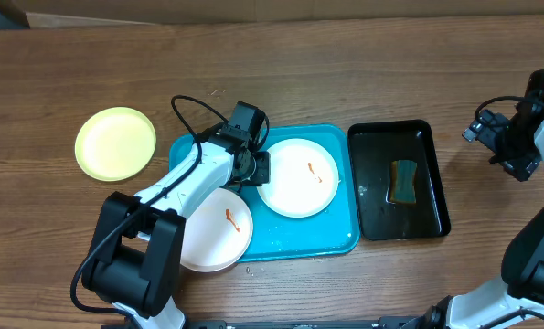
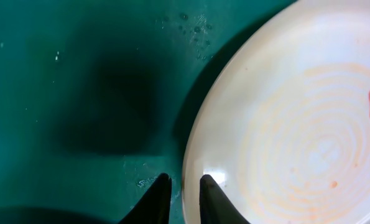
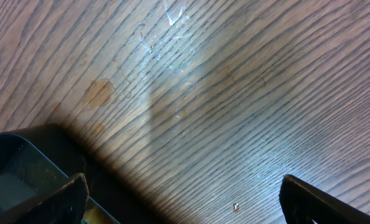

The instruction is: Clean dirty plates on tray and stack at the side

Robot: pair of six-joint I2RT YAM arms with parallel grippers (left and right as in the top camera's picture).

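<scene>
Since the white plate [image 1: 298, 177] lies flat inside the teal tray [image 1: 331, 239], the left gripper [image 2: 183, 186] opens around the plate's rim, letting it go. Right of the tray, the right gripper [image 3: 183, 186] hangs spread over the wooden table [image 3: 234, 93]. A second smeared plate [image 1: 218, 239] overhangs the tray's lower-left corner, partly hidden by the left arm [image 1: 185, 178]. The yellow-green plate [image 1: 116, 143] sits left of the tray.

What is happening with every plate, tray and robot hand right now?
pale yellow-green round plate: on the wood table, no smear showing.
upper white round plate: smeared, lying in the teal plastic tray.
lower white round plate: smeared, overhanging the tray's edge.
left gripper: slightly open and opening, around the upper plate's rim.
right gripper: open, empty.
black tray: holds a sponge.
</scene>
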